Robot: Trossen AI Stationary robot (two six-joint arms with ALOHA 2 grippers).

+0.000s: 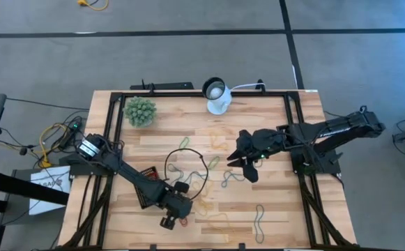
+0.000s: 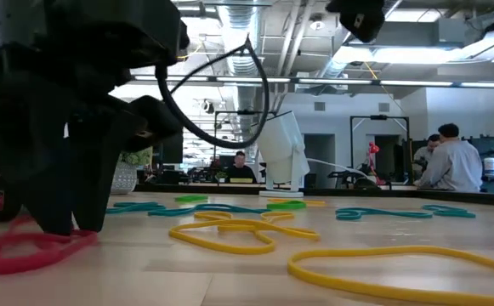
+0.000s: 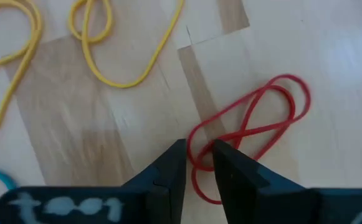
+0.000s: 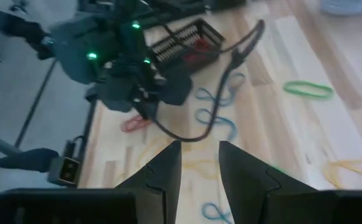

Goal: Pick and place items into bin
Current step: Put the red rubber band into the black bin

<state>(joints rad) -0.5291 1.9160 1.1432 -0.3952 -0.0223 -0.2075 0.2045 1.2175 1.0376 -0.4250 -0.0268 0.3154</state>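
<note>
Thin red loop (image 3: 249,127) twisted into a figure-eight, one strand between left gripper (image 3: 199,155) fingers, not clenched

Both arms are matte black, jointed and angular, with a black cable looping off the left arm (image 1: 129,174), green indicator lights glowing on its wrist, and tapered black fingers (image 3: 168,171).

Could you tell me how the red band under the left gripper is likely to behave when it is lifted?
The red band lies twisted into a flat figure-eight, so it will probably hang floppy. It looks thin, so likely very light. Between the left gripper fingers, only a strand might catch.
</note>
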